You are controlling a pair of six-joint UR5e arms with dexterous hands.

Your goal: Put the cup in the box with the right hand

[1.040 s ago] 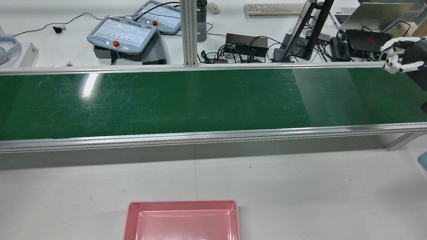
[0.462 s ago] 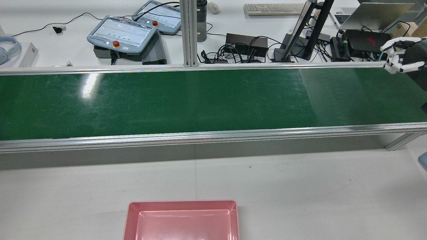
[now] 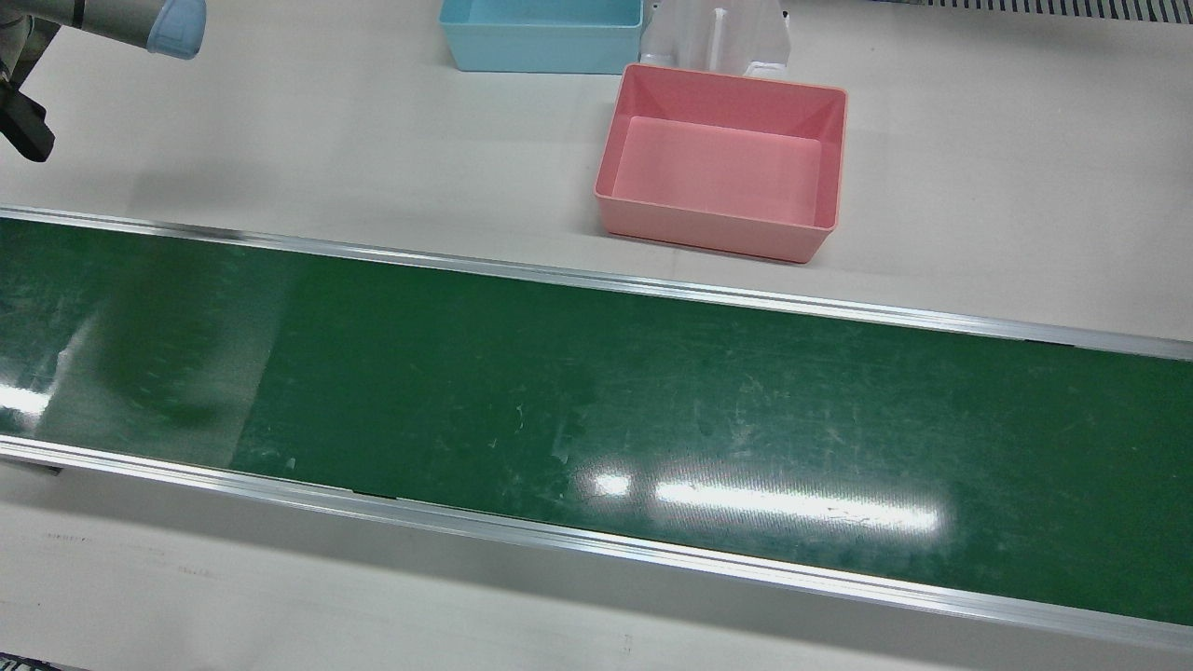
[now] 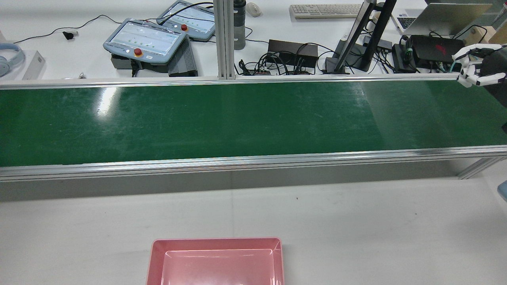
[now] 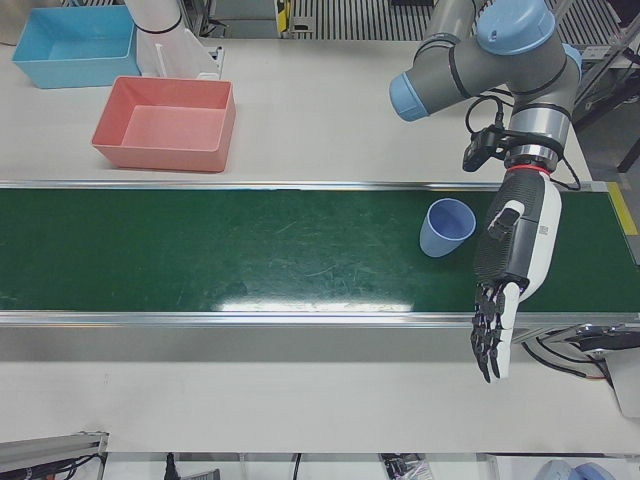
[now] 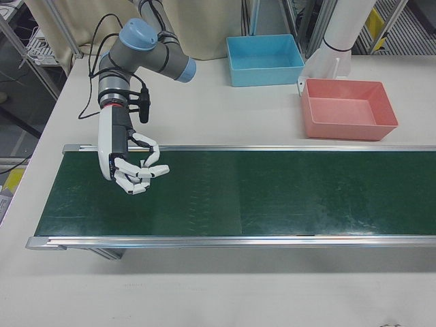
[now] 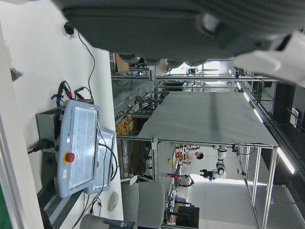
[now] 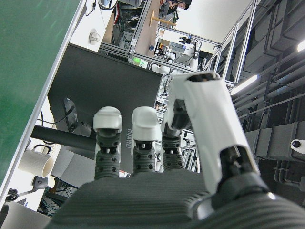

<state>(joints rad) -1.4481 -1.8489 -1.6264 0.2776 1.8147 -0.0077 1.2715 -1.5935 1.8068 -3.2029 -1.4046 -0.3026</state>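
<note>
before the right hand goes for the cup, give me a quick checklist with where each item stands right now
1. Cup located: ok. The blue cup stands upright on the green conveyor belt, seen only in the left-front view.
2. Right hand free: ok, fingers curled, holding nothing, over its own end of the belt.
3. Right hand near the cup: not ok; no view shows the two together.
4. Left hand clear of the cup: ok, open, hanging beside it without touching.
5. Pink box ready: ok, nothing inside.
6. Belt moving or stopped: cannot tell.
</note>
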